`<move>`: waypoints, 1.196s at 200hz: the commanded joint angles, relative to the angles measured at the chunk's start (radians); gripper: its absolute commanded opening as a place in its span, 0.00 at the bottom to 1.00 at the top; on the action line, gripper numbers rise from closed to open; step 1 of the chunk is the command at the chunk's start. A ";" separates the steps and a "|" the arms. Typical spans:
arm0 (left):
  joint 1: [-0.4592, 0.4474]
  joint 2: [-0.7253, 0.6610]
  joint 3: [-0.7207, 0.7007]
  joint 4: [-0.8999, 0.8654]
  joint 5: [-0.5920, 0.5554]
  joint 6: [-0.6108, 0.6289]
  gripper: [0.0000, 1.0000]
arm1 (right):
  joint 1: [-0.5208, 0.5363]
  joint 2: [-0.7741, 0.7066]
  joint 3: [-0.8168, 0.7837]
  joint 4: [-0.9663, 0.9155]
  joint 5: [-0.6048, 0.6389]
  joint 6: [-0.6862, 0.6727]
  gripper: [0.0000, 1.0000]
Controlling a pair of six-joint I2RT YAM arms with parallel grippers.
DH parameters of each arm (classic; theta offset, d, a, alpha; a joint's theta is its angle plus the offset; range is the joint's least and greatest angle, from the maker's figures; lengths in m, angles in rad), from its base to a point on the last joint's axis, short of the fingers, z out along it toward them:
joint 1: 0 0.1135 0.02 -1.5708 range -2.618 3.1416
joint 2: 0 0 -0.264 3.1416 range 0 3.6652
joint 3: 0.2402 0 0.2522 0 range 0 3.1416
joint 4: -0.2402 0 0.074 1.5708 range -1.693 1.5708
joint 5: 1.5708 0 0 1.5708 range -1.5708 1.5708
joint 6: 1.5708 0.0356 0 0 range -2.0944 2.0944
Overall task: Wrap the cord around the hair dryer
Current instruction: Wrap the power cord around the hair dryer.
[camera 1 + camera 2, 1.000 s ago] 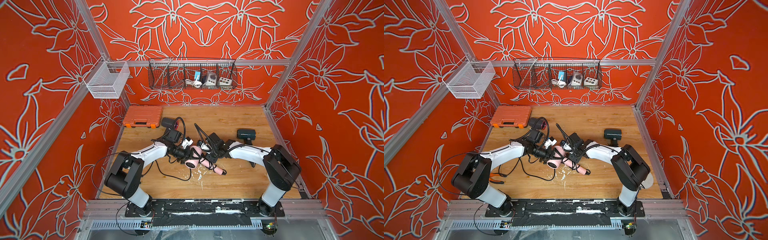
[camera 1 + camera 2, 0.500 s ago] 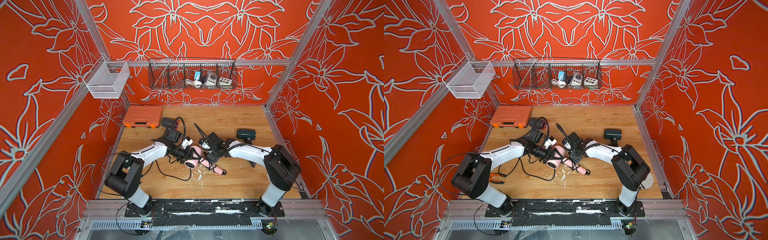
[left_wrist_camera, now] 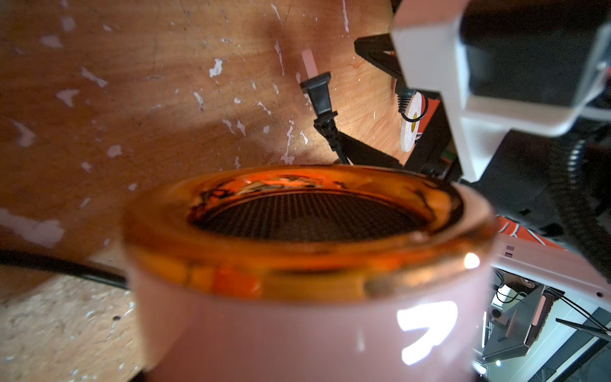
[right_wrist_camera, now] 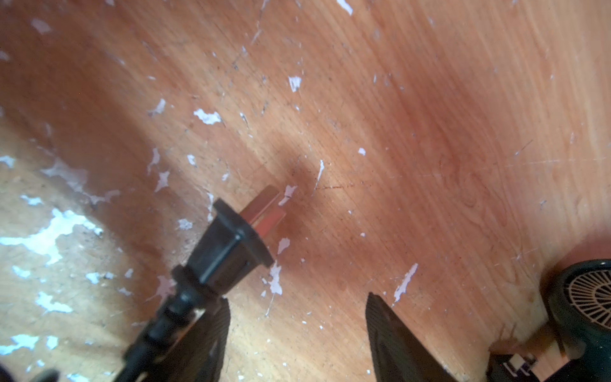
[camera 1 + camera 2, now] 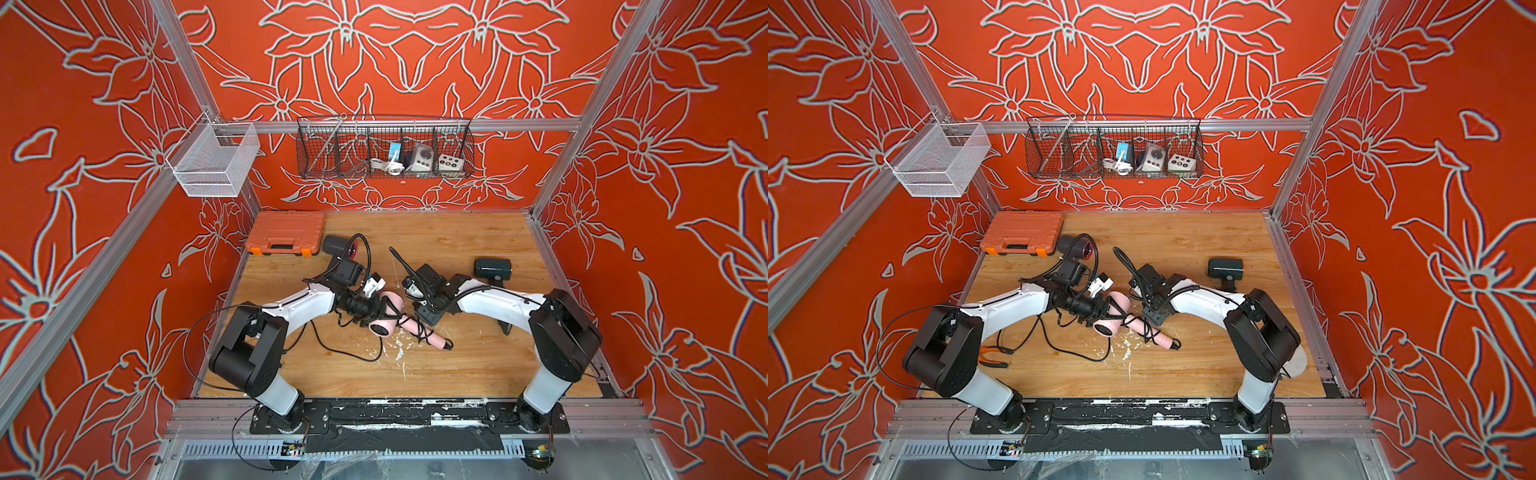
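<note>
Scuffed wooden tabletop (image 5: 457,374), orange floral walls. Pink hair dryer (image 5: 386,322) lies mid-tabletop, its handle running out toward the right arm's side with the cord (image 5: 419,331) looped over it. Left claw (image 5: 374,309) clamped tight on the barrel. Right claw (image 4: 297,307) gapes wide and holds nothing. Plug (image 4: 231,241) sits against one finger, not pinched. Right arm looks nearer the loose end.

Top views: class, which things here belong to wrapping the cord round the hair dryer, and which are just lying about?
In the job:
pink hair dryer
black cord
plug
left tool, gripping the dryer
right tool, open beside the plug

Lying about:
orange case
black hair dryer
dark green hair dryer
pliers
</note>
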 commanded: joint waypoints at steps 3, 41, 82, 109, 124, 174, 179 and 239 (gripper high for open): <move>0.002 0.019 -0.007 -0.042 -0.115 0.036 0.00 | -0.009 -0.031 0.020 -0.048 0.018 0.031 0.69; 0.001 0.022 -0.002 -0.042 -0.114 0.034 0.00 | -0.020 -0.049 0.022 -0.088 0.012 0.043 0.69; 0.009 0.028 0.000 -0.039 -0.123 0.021 0.00 | -0.032 -0.044 0.020 -0.125 0.000 0.068 0.69; 0.024 0.035 0.004 -0.029 -0.109 0.009 0.00 | -0.033 -0.038 0.013 -0.132 -0.027 0.076 0.69; 0.030 0.043 0.013 -0.035 -0.103 0.013 0.00 | -0.034 -0.035 0.013 -0.138 -0.034 0.076 0.69; 0.049 0.039 0.025 -0.045 -0.081 0.013 0.00 | -0.055 -0.014 0.014 -0.143 -0.046 0.068 0.69; 0.051 0.038 0.023 -0.045 -0.075 0.013 0.00 | -0.059 -0.014 0.014 -0.141 -0.046 0.067 0.69; 0.055 0.027 0.012 -0.039 -0.042 -0.004 0.00 | -0.077 0.036 0.109 -0.169 -0.082 0.037 0.69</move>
